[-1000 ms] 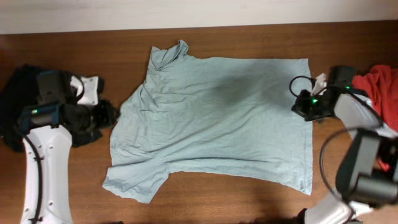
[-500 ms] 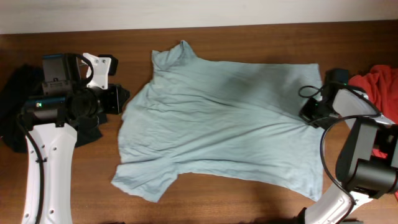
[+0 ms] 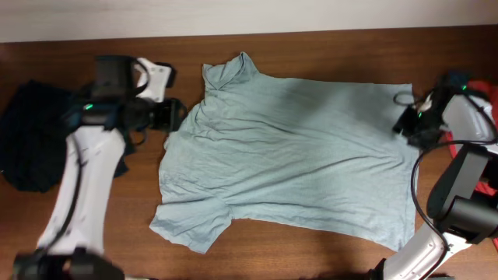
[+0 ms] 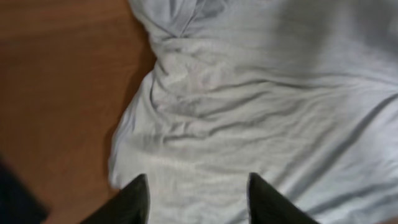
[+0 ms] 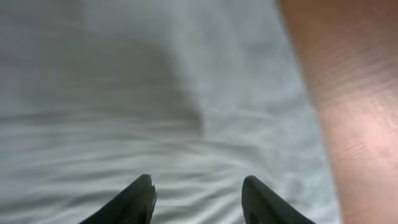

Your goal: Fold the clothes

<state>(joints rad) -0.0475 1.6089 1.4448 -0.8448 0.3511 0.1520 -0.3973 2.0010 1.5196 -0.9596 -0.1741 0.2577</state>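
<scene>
Pale T-shirt (image 3: 288, 148) dragged toward frame right on bench (image 3: 311, 260), has new creases toward its right side. Left tool (image 4: 198, 186) and right tool (image 5: 198, 186) now spread, cloth let go. Likely ready for first fold.

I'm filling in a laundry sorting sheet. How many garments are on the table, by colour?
Pale grey-blue T-shirt: 1
Dark navy garment: 1
Red garment, only partly in view at the right edge: 1
Total: 3
</scene>
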